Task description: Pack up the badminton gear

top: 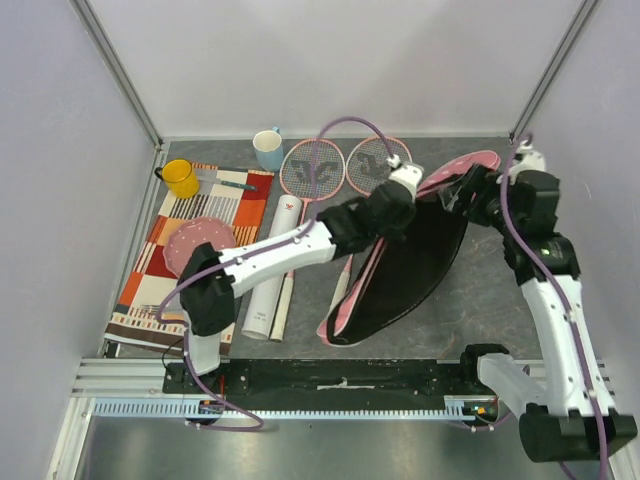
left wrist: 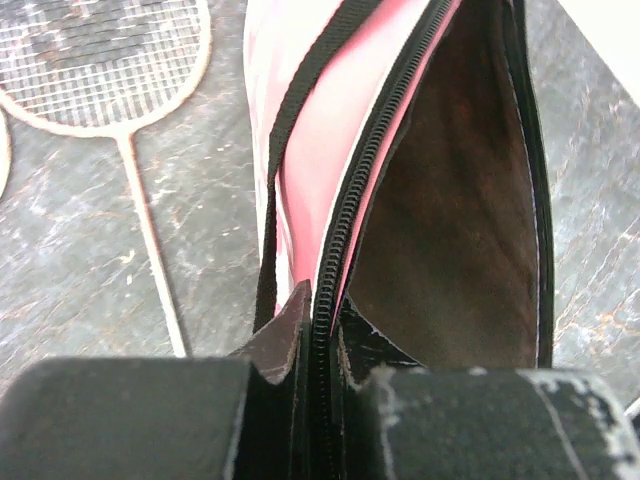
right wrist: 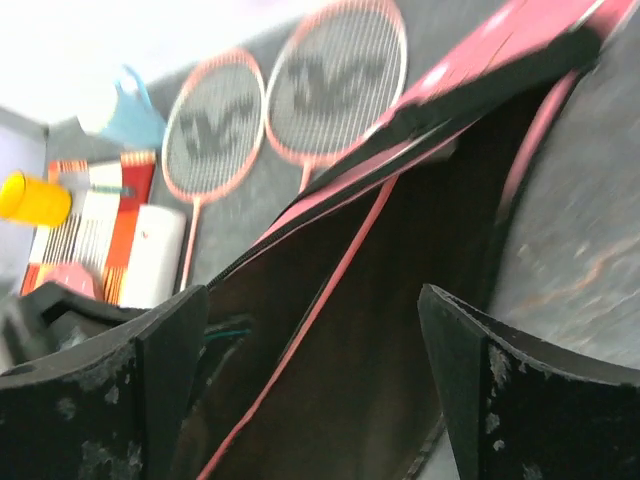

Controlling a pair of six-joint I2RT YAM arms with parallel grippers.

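Observation:
The pink racket bag (top: 410, 265) is held up open over the middle of the table, its dark inside facing up. My left gripper (top: 408, 212) is shut on the bag's zipper edge (left wrist: 322, 300), which runs straight between the closed fingers. Over the bag's upper right end hangs my right gripper (top: 457, 196), open; in its wrist view the gripper (right wrist: 310, 340) has the bag's dark lining (right wrist: 400, 300) and pink trim between its fingers. Two pink-framed rackets (top: 312, 168) (top: 372, 163) lie side by side behind the bag. A long white tube (top: 272, 270) lies left of the bag.
A striped mat (top: 150, 290) with a pink plate (top: 197, 243) and cutlery covers the left side. A yellow mug (top: 180, 178) and a blue mug (top: 268, 150) stand at the back left. Walls enclose the table on three sides.

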